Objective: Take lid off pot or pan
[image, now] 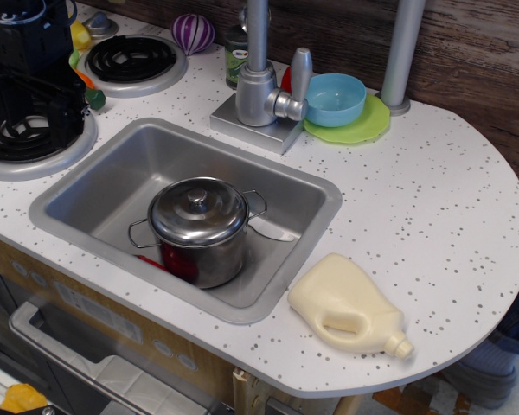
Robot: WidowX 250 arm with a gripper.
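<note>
The shiny steel pot stands in the sink, near its front edge, with thin wire loop handles on both sides. The round domed lid sits on the pot and covers it fully, its small knob at the centre. My black gripper hangs over the stove burner at the far left, well apart from the pot and up-left of it. Its fingers are lost in the dark mass of the arm, so I cannot tell whether it is open or shut. Nothing shows in its hold.
A grey faucet stands behind the sink. A light-blue bowl sits on a green plate. A cream jug-shaped bottle lies on the counter right of the sink. Stove burners, a purple ball and a can stand at the back left.
</note>
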